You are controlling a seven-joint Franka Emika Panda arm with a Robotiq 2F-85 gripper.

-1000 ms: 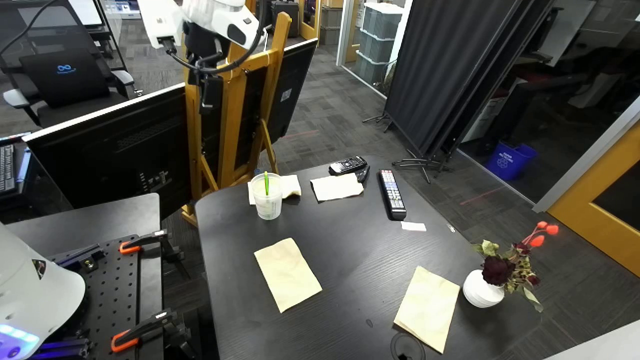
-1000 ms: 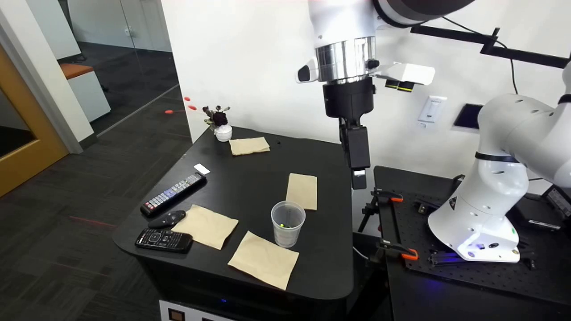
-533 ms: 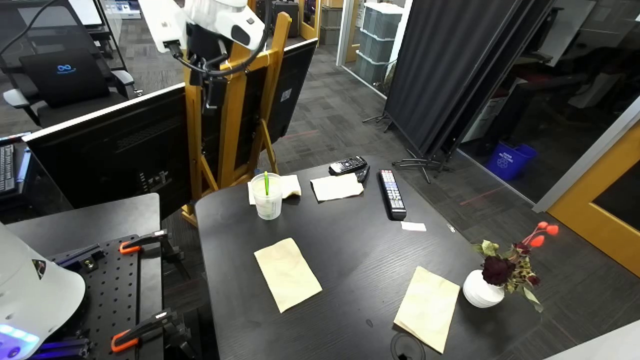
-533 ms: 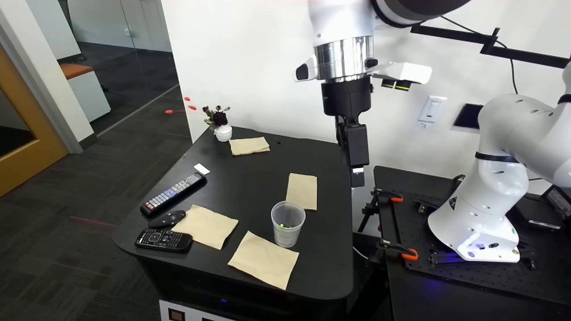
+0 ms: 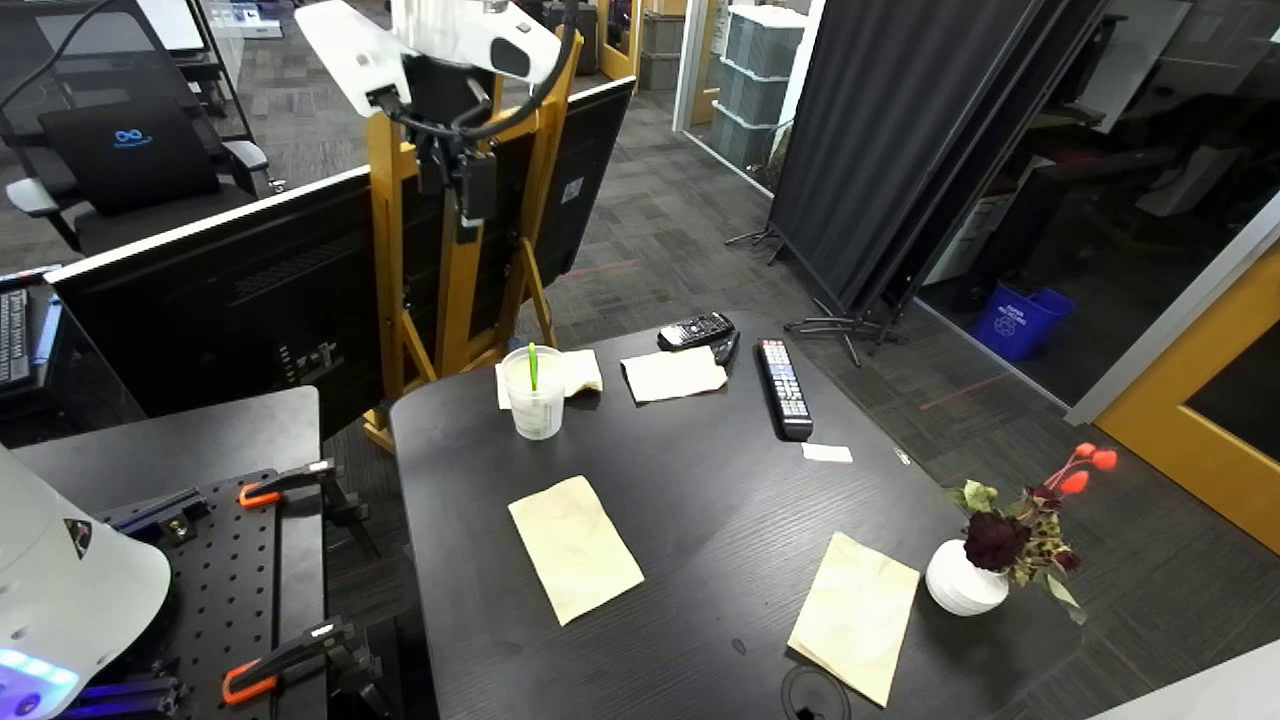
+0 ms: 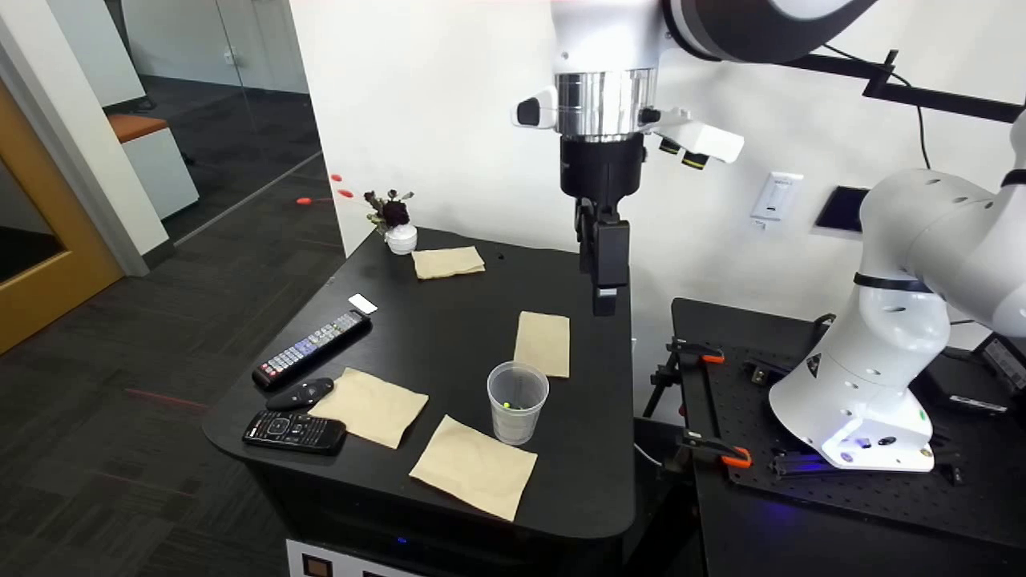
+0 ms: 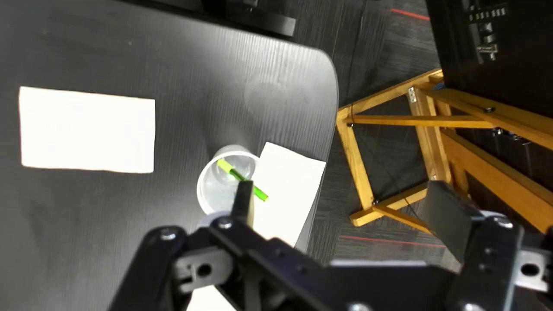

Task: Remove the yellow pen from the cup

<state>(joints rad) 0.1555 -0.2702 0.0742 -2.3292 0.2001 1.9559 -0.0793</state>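
The cup (image 5: 538,412) is a small translucent whitish cup standing upright near a rounded corner of the black table in both exterior views (image 6: 514,430). The yellow pen (image 5: 533,367) looks yellow-green and leans inside it. Only a small bright spot of the pen (image 6: 506,405) shows in an exterior view. In the wrist view the pen (image 7: 230,167) crosses the rim of the cup (image 7: 214,190), and a finger hides part of it. My gripper (image 7: 341,188) is open and empty, its fingers wide apart. The gripper hangs well above table height, apart from the cup, in both exterior views (image 5: 468,228) (image 6: 604,303).
Tan paper sheets lie around the cup, one beside it (image 6: 474,467) and another (image 6: 543,344) behind. Remotes (image 6: 313,349) and a white vase with red flowers (image 6: 401,238) stand farther off. A wooden easel (image 5: 460,290) with black panels stands beyond the table edge.
My gripper has moved across, rightward in an exterior view and leftward and slightly up in an exterior view. The cup and the pen have not moved.
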